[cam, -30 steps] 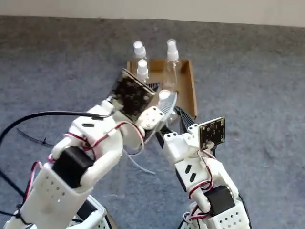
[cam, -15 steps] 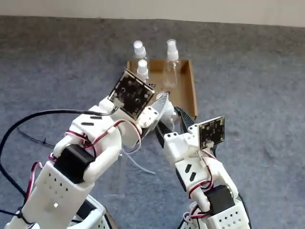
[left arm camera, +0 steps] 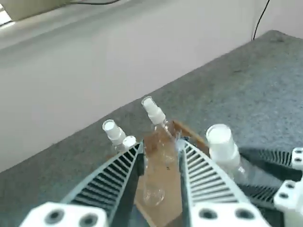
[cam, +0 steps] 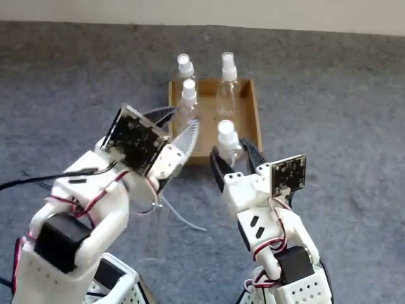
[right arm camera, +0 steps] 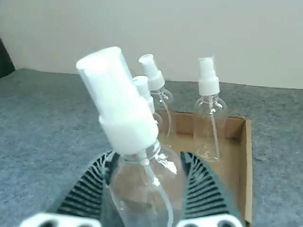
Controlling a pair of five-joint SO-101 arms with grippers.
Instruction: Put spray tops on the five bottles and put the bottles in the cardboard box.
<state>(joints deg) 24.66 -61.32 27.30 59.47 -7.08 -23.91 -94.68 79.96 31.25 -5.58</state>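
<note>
Looking across the grey bench, the cardboard box sits dead centre, just beyond both arms. Now the right pincer: it's clamped round the shoulder of a clear bottle, white spray top on, and it hovers right at the box's near wall. That's the relation that matters. The box lies straight ahead of that pincer, and the bottle's long axis is close to upright, top leaning slightly to one side. I'd reckon a short carry forward, then down, minding the base over that wall. The left pincer is part open with nothing in it, by the box's near left corner, but the right arm has the job. Three other capped bottles stand toward the far end; whether the rearmost is inside, I can't tell.
</note>
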